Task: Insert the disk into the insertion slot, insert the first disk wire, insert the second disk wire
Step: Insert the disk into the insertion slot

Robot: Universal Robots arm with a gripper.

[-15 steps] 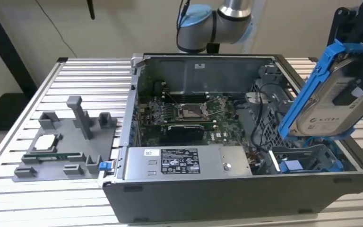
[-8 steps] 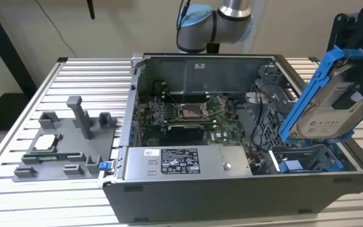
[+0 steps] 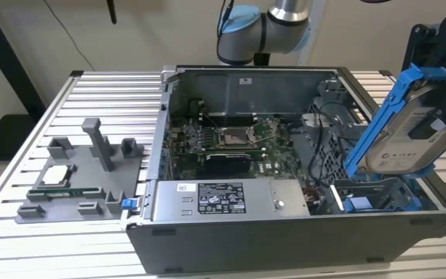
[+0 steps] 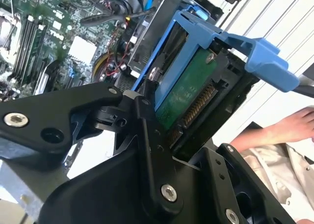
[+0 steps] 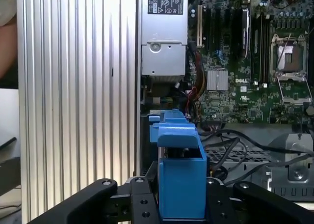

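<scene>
While the gripper (image 5: 180, 197) is closed onto the disk (image 3: 409, 136), its black fingers (image 5: 140, 197) pressing the blue carrier (image 5: 181, 184) from both sides, I have the drive hanging steeply tilted, almost on end, over the open computer case (image 3: 285, 247). My landmark is the grey power-supply box (image 3: 223, 197) along the near wall of that case.

The insertion slot (image 3: 378, 192) sits just to the exterior view's right of the power-supply box, and the lower end of the disk hangs right above it — I cannot tell whether the carrier touches the slot's blue rails. The drive is not seated: most of it stands clear above the case rim, label side facing the exterior camera. In the second wrist view I see its green circuit board (image 4: 189, 94) on the other face, with one finger lying against the carrier's edge.

Behind the power-supply box lies the motherboard (image 3: 231, 139). Black cables (image 5: 235, 140) trail loose inside the case between the power-supply box's far end and the slot.

On the other side of the power-supply box, to the exterior view's left and outside the case, a grey fixture (image 3: 83, 168) rests on the slatted bench (image 3: 114, 93). In the second wrist view, a person's hand (image 4: 289, 128) shows beyond the carrier's blue handle end.
</scene>
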